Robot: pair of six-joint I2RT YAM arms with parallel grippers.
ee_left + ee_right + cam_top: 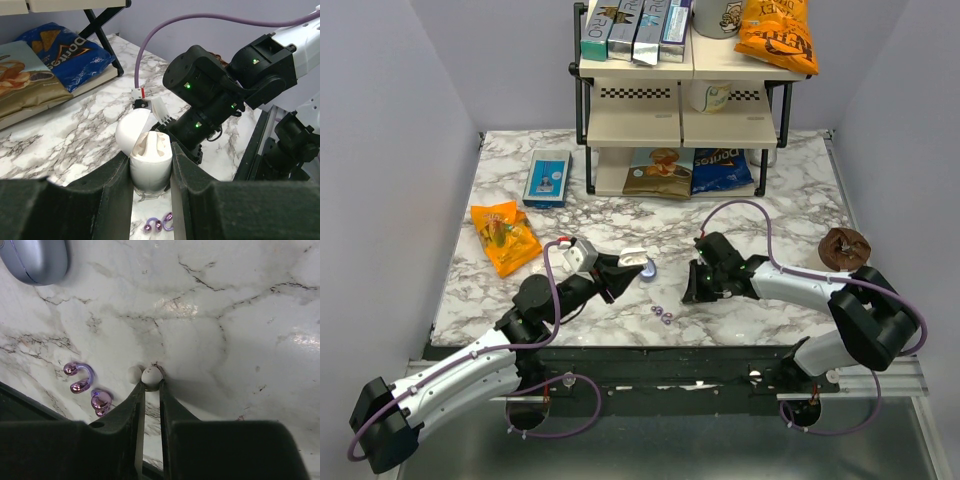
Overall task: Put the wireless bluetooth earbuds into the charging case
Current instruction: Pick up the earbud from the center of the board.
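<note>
The two lavender-purple earbuds (662,314) lie loose on the marble near the front edge; they also show in the right wrist view (80,377) and the left wrist view (160,225). The lavender-blue charging case (648,271) lies on the table, lid apparently shut, at the top left of the right wrist view (37,260). My left gripper (630,262) is shut on an open white case (151,162), just beside the lavender case. My right gripper (692,290) is shut on a small white earbud (151,376), right of the purple earbuds.
A black-framed shelf rack (680,110) with snack bags and boxes stands at the back. An orange snack bag (504,236) and a blue box (548,177) lie at the left. A brown round thing (844,247) lies at the right.
</note>
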